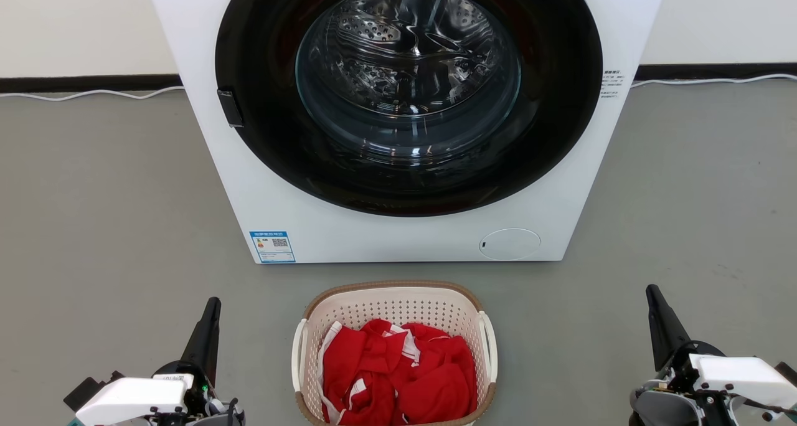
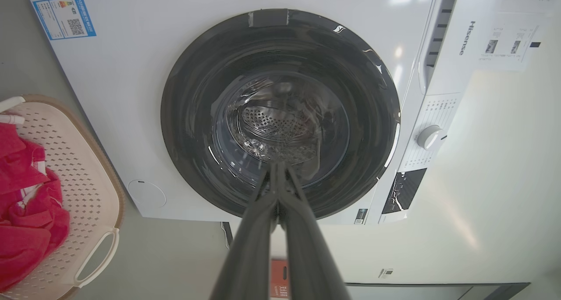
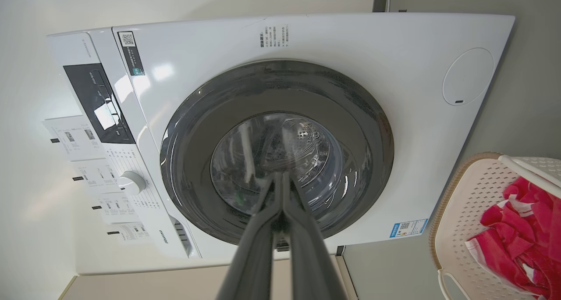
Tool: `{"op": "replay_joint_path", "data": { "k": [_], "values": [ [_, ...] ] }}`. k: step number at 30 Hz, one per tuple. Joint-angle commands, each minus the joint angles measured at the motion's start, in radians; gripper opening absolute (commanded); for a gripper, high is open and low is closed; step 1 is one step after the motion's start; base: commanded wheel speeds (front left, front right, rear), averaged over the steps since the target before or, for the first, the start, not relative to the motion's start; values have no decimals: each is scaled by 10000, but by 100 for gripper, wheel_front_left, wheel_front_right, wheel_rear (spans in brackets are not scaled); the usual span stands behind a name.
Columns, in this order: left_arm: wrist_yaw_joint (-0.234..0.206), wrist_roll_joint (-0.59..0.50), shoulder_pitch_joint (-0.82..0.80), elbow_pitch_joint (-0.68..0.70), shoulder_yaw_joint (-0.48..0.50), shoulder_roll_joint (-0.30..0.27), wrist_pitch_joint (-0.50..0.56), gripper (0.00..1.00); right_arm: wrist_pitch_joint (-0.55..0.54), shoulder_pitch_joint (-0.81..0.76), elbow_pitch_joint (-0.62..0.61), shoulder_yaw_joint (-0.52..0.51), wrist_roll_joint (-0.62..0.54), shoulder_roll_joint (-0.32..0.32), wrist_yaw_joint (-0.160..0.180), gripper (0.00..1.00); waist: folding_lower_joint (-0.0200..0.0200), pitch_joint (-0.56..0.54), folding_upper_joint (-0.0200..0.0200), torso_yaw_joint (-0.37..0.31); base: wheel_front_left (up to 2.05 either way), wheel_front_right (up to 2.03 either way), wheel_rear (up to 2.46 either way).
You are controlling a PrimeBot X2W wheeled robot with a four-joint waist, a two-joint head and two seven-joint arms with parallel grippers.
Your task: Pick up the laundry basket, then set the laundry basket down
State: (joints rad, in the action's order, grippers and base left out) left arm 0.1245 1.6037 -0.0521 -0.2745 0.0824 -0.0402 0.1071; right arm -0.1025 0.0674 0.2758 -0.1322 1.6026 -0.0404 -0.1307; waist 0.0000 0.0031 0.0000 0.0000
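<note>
The laundry basket [image 1: 392,311] is cream-white, dotted with holes, under a brown woven-look rim, the clothes [image 1: 429,382] red with white trim, the washing machine [image 1: 373,236] white with a black door [image 1: 560,102], the floor [image 1: 93,214] grey.

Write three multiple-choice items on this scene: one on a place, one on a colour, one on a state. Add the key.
1. Where is the laundry basket relative to the washing machine?
A. On the floor in front of it
B. On top of it
C. Inside its drum

2. What colour are the clothes in the basket?
A. Blue
B. Red with white trim
C. Black

3. How do the left hand and right hand stand?
A. Both shut, holding nothing
B. Both wide open
C. Each shut on a basket handle

Key:
1 A, the head view shows the basket on the grey floor before the machine.
2 B, red cloth with white trim lies in it.
3 A, each wrist view shows its hand closed to a point, clear of the basket.
</note>
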Motion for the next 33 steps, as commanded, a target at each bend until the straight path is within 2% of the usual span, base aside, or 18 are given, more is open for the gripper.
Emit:
{"op": "replay_joint_path", "data": {
  "k": [1,33],
  "values": [
    [61,50,-559,293,314,-100,61,0,-104,404,-311,189,65,-98,0,0,0,0,0,0,0,0,0],
    [61,50,-559,294,313,-100,60,0,-104,404,-311,189,65,-98,0,0,0,0,0,0,0,0,0]
  ]
}}
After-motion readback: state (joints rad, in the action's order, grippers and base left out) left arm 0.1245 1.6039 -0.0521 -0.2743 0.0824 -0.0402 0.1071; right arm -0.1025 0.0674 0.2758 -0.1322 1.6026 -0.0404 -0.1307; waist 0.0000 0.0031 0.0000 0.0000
